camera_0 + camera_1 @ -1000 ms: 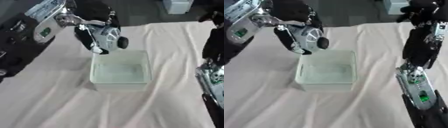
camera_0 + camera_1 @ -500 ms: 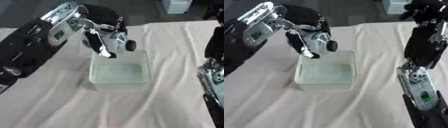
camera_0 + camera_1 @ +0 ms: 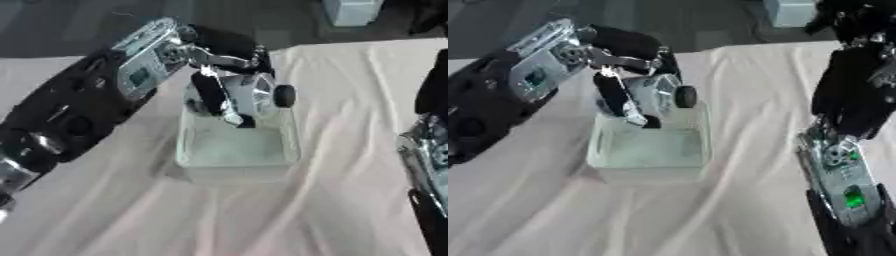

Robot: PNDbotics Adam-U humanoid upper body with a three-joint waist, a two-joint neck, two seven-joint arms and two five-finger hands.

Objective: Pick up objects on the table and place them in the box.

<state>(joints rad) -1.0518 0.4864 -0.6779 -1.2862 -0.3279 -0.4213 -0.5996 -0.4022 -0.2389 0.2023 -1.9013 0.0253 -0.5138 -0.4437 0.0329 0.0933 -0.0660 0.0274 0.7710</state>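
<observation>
Left eye view shows the left arm reaching in from the lower left of the frame to the centre, where the left hand (image 3: 229,95) hangs over the far edge of the box (image 3: 236,150). Its fingers are curled round a pale, silvery object (image 3: 252,94) with a dark round end facing right; what the object is cannot be made out. One dark finger (image 3: 210,95) runs down the object's left side, its tip hanging above the box.

The box is a pale, shallow, rectangular container sitting at the middle of the frame on a white cloth (image 3: 332,200) that covers the table and lies in loose wrinkles. Nothing can be made out inside the box.

Right eye view shows the right arm (image 3: 846,170) along the right edge of the frame, black above and silver lower down, with a small green patch near the bottom. The right hand can be picked out at the upper right of this view.

A pale blue container (image 3: 352,11) stands at the upper right, beyond the cloth.
</observation>
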